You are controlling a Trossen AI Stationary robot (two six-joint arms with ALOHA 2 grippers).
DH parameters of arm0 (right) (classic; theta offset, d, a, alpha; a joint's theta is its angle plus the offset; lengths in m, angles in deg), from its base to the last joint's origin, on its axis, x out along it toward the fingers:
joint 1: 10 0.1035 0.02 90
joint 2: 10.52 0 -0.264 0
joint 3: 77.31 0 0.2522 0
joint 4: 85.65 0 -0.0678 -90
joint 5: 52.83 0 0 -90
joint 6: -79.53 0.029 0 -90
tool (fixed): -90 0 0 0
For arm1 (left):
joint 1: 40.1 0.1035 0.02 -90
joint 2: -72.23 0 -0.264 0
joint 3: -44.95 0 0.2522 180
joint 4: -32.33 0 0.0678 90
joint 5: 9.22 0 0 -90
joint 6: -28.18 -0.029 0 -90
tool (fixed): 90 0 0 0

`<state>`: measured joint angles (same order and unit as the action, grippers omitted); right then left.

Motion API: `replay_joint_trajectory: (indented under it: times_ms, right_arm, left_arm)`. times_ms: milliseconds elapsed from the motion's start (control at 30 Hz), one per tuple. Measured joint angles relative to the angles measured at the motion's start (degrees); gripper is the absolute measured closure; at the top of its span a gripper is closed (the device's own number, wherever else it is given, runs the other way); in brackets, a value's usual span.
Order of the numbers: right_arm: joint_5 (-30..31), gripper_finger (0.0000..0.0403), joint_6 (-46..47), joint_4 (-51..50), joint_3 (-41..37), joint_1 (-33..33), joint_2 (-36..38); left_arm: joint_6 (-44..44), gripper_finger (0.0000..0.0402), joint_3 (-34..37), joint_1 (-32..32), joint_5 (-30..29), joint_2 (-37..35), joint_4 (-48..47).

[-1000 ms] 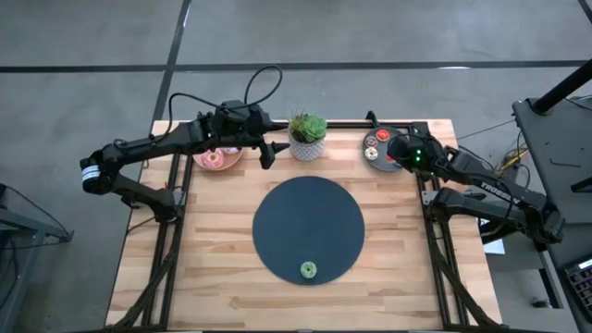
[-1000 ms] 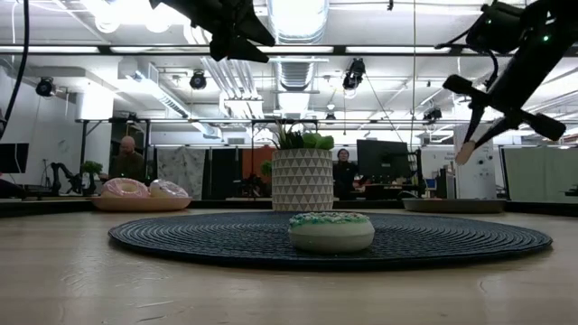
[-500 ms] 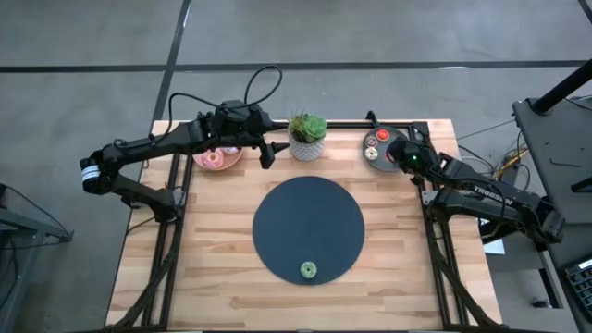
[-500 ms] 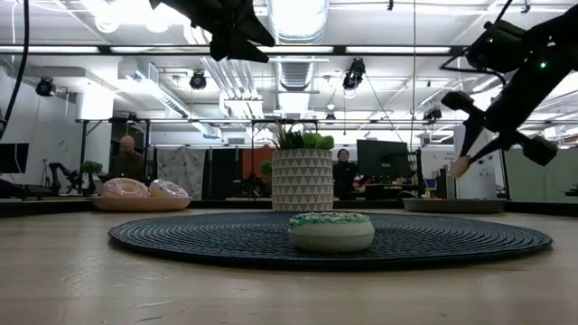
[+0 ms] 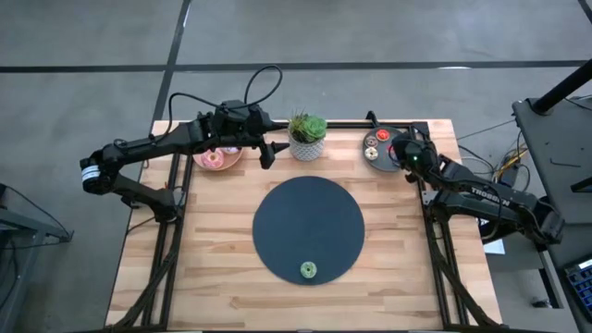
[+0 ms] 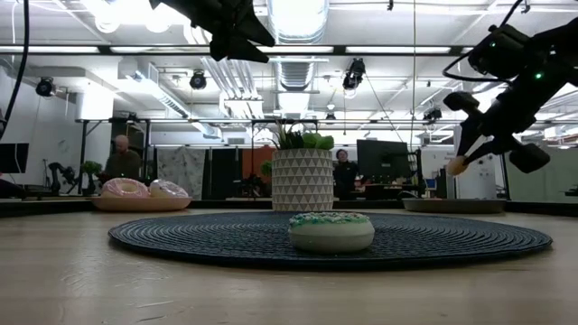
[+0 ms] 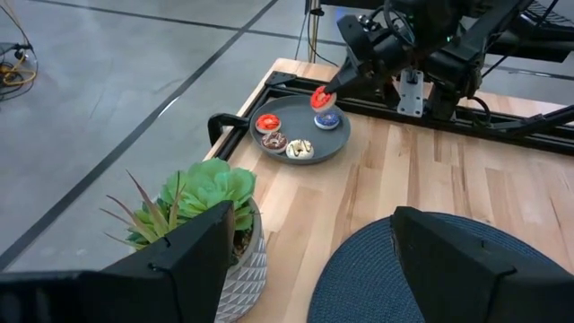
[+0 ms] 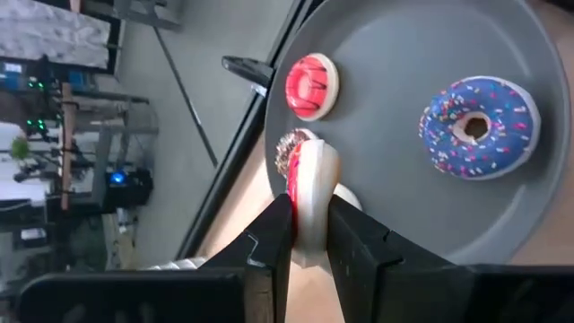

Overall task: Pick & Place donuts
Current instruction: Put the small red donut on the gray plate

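Note:
My right gripper [image 8: 309, 235] is shut on a small red-frosted donut [image 7: 320, 96] just above the grey plate [image 5: 379, 151] at the table's far right. On that plate lie a red donut [image 8: 312, 85], a blue sprinkled one [image 8: 480, 126], a brown one [image 7: 275, 141] and a cream one [image 7: 300, 148]. A green-sprinkled donut [image 6: 330, 231] rests flat on the dark round disc [image 5: 308, 228]. My left gripper [image 5: 265, 150] hangs open in the air beside the pink plate [image 5: 217, 159], which carries a pink donut [image 6: 124, 188] and a paler one [image 6: 168, 189]. My right gripper pinches the red-frosted donut between its two fingers, one on the red top face [image 8: 292, 193] and one on the cream underside [image 8: 321, 184]. The fingers slant down from the table's right side. The donut stands on edge, lifted clear above the grey plate.
A potted plant in a white patterned pot [image 5: 307, 137] stands at the far edge between the two plates. Bare wood [image 5: 213, 250] lies around the disc. Black frame rails [image 5: 435, 250] run along both sides of the table. People [image 6: 120, 161] show in the room behind.
My right gripper, still holding the red-frosted donut, has come down a little over the grey plate and tipped. The left arm and the other donuts have kept still.

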<state>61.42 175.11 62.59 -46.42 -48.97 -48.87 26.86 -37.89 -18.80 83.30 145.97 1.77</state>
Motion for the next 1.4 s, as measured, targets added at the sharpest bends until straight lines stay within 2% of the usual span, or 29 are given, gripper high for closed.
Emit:
replay_joint_trajectory:
  times_ms: [400,833,967,1400]
  right_arm:
    - [-0.09,0.0344,1.96,8.0,-0.02,-2.29,0.0]
    - [-0.85,0.0344,6.57,8.0,-2.41,-5.35,-1.27]
    - [-0.92,0.0344,7.96,8.45,-2.62,-5.35,-3.69]
    - [-3.34,0.0344,10.16,19.03,-2.64,-5.35,-16.65]
  left_arm:
    - [0.02,0.0131,0.0,0.0,0.0,0.0,0.02]
    - [-0.07,0.0131,0.0,0.0,0.01,0.0,0.02]
    - [-0.09,0.0131,0.0,0.0,0.02,0.0,0.04]
    - [-0.13,0.0131,0.0,0.0,0.02,0.0,0.02]
